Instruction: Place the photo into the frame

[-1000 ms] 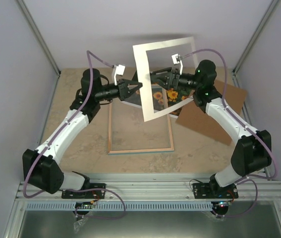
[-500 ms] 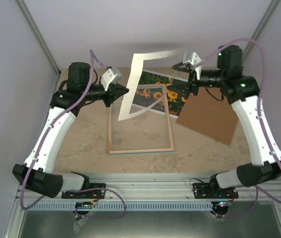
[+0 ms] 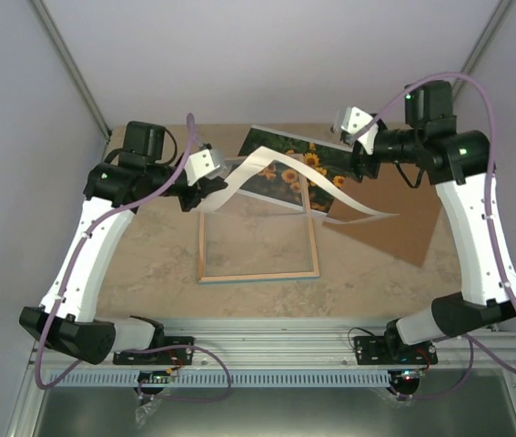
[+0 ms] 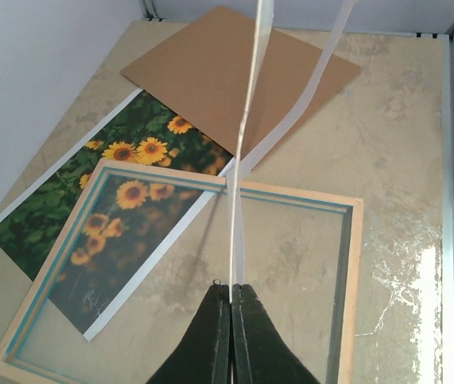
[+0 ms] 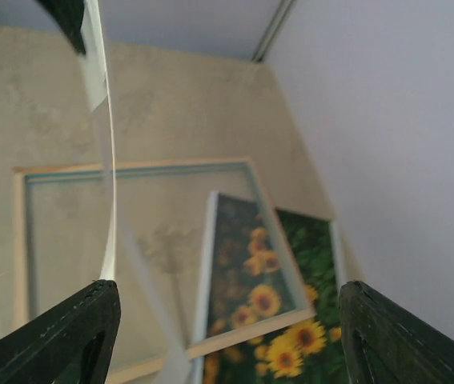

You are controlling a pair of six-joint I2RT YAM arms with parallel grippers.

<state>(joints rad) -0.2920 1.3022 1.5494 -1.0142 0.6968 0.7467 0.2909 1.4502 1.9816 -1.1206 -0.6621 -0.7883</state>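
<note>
The photo (image 3: 287, 166), sunflowers on dark green, lies flat at the back of the table, one corner under the frame's pane. The frame (image 3: 258, 275) lies flat mid-table with its light wood side up. My left gripper (image 3: 219, 187) hovers over the frame's far left, shut on the edge of a white cut-out mat (image 3: 349, 202) that sags across to the right. In the left wrist view the fingers (image 4: 220, 336) pinch the mat (image 4: 237, 232) above the frame (image 4: 353, 272) and photo (image 4: 134, 160). My right gripper (image 3: 356, 164) is open and holds nothing. In the right wrist view its gripper (image 5: 227, 336) looks down on the photo (image 5: 287, 328), and the mat's edge (image 5: 109, 200) runs beside its left finger.
A brown backing board (image 3: 394, 228) lies flat on the right and shows at the top of the left wrist view (image 4: 235, 72). Grey walls close in the back and both sides. A metal rail (image 3: 276, 350) with the arm bases runs along the near edge.
The right gripper has drawn back to the right. The left arm pulled left, and the mat dropped from upright to a low sag over the frame.
</note>
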